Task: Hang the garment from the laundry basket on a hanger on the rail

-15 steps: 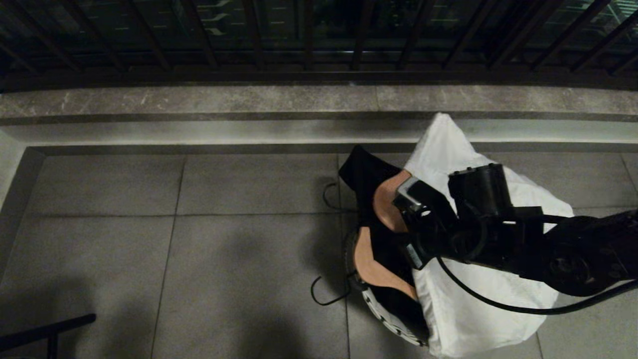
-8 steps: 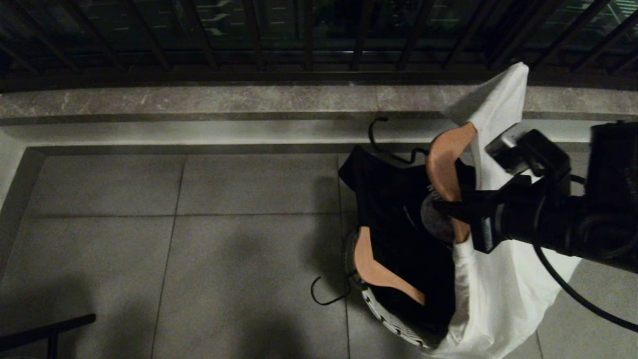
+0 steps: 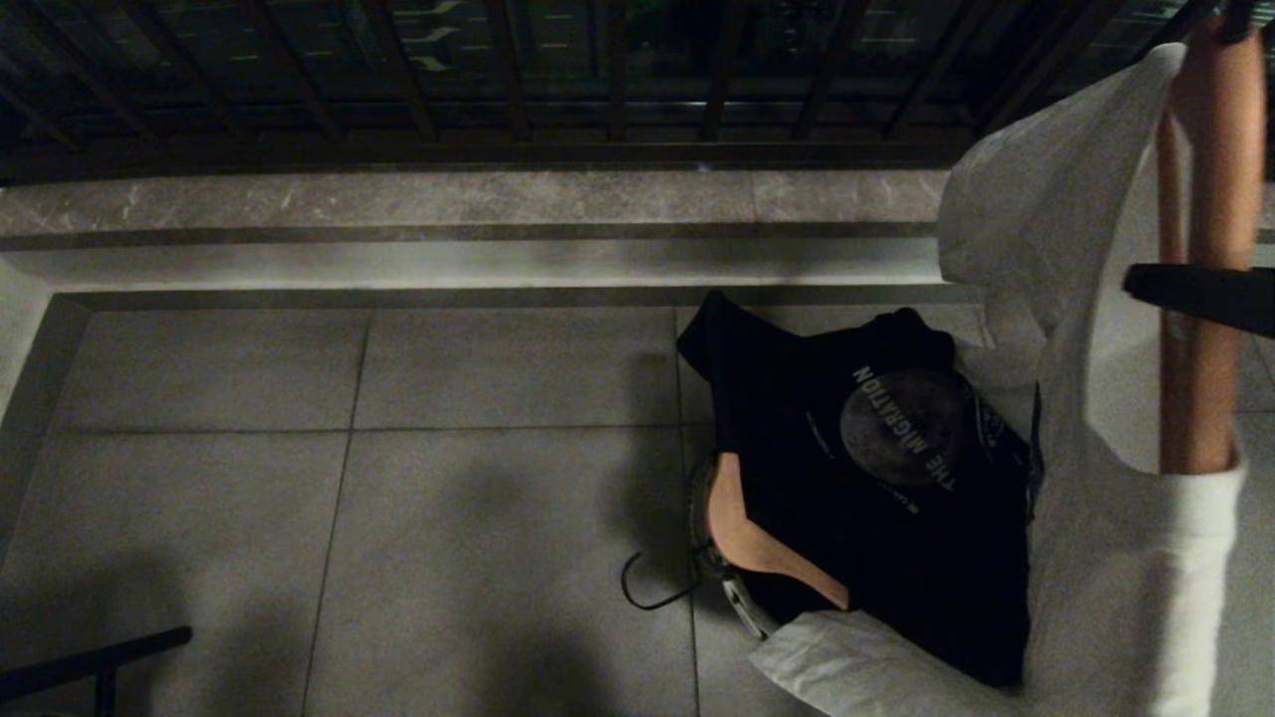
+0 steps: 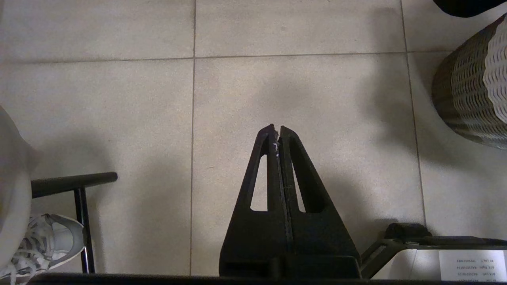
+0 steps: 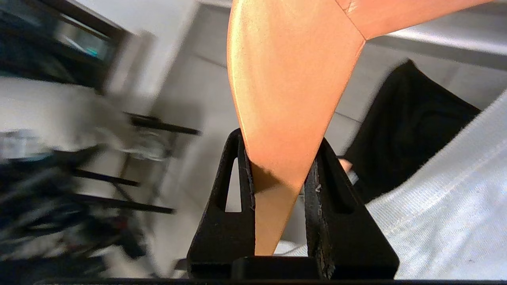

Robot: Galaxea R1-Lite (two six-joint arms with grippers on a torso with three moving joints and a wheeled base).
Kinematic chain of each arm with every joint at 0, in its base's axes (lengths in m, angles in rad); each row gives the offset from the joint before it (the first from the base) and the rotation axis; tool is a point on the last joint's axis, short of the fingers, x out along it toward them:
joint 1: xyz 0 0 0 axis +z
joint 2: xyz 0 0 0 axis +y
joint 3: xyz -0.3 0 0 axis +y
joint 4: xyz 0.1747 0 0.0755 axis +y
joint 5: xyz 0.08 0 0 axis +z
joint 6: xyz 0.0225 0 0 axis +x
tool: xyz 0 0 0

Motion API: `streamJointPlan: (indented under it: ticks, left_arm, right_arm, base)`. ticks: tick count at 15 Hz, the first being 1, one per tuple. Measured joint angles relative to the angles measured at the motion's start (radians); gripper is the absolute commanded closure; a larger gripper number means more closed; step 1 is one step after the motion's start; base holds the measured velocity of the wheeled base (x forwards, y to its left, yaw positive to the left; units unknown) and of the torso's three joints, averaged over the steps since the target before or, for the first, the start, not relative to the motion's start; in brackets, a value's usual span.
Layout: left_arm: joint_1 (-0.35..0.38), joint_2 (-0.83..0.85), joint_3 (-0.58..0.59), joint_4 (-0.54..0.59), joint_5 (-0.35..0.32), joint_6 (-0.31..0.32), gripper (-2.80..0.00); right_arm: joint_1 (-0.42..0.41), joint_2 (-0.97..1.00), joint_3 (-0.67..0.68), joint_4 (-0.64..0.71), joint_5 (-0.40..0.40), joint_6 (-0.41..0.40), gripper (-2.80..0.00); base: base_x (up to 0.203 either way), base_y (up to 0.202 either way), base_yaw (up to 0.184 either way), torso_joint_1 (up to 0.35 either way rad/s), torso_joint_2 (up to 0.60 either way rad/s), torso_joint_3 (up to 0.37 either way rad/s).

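Grey tiled floor [image 3: 349, 498] fills the left and centre of the head view, wide open room there, bounded along the top by the stone ledge [image 3: 448, 199] under the dark balustrade [image 3: 498, 90]. The white garment [image 3: 1086, 558] drapes down the right edge, its tail trailing to the lower right corner, long axis running top to bottom. Inside it the wooden hanger [image 3: 1200, 249] stands nearly upright at upper right. My right gripper [image 5: 281, 158] is clamped narrow on that hanger's arm. The laundry basket [image 3: 732, 597] sits low centre-right under a black shirt [image 3: 877, 478] with a second hanger [image 3: 742, 528] lying loose on top. My left gripper [image 4: 278, 134] hangs pinched together over bare tile.
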Motion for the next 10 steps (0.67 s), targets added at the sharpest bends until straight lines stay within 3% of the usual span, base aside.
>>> streamJointPlan:
  ticks: [2,6,10]
  left_arm:
    - [0.000,0.000,0.000,0.000,0.000,0.000,0.00]
    - [0.000,0.000,0.000,0.000,0.000,0.000,0.00]
    - [0.000,0.000,0.000,0.000,0.000,-0.001,0.00]
  right_arm:
    - [-0.001,-0.088,-0.013,0.083,0.000,0.009,0.00]
    - [-0.004,-0.254,-0.023,0.283,-0.110,-0.041,0.00]
    - [-0.007,-0.388,-0.033,0.409,-0.140,-0.050,0.00]
  base:
    - [0.000,0.000,0.000,0.000,0.00,0.000]
    - [0.000,0.000,0.000,0.000,0.00,0.000]
    - [0.000,0.000,0.000,0.000,0.00,0.000]
